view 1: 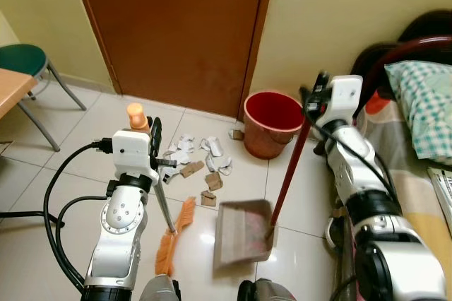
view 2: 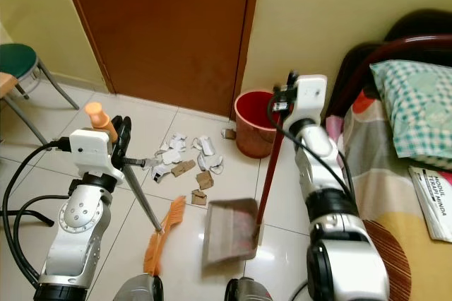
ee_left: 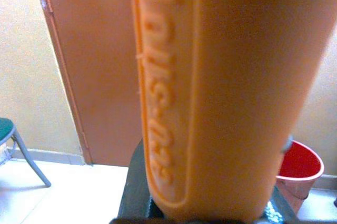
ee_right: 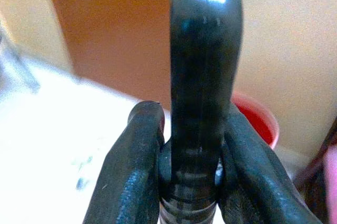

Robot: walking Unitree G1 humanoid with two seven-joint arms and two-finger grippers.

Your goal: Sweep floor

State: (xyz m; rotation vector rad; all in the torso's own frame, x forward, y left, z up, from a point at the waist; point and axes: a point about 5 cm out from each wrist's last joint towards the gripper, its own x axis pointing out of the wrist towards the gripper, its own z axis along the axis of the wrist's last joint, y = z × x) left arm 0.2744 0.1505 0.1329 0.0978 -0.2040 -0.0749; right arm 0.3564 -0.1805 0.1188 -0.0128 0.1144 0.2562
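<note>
My left gripper (view 1: 155, 137) is shut on the broom's handle just below its orange grip (view 1: 136, 114); that orange grip (ee_left: 210, 92) looms close in the left wrist view. The metal shaft slants down to the orange bristles (view 1: 174, 236) on the tiled floor. My right gripper (view 1: 313, 97) is shut on the black top of the dustpan's red handle (view 1: 288, 174), and its fingers (ee_right: 134, 171) pinch the black grip (ee_right: 203, 87). The brown dustpan (view 1: 242, 234) rests on the floor, right of the bristles. Several white and brown paper scraps (view 1: 200, 160) lie beyond both.
A red bucket (view 1: 271, 123) stands by the brown door (view 1: 176, 25), just past the scraps. A green stool (view 1: 27, 61) and a table corner (view 1: 10, 89) are at the left. A bed with a checked pillow (view 1: 424, 99) is close on the right. Black cables (view 1: 53, 202) loop beside my left arm.
</note>
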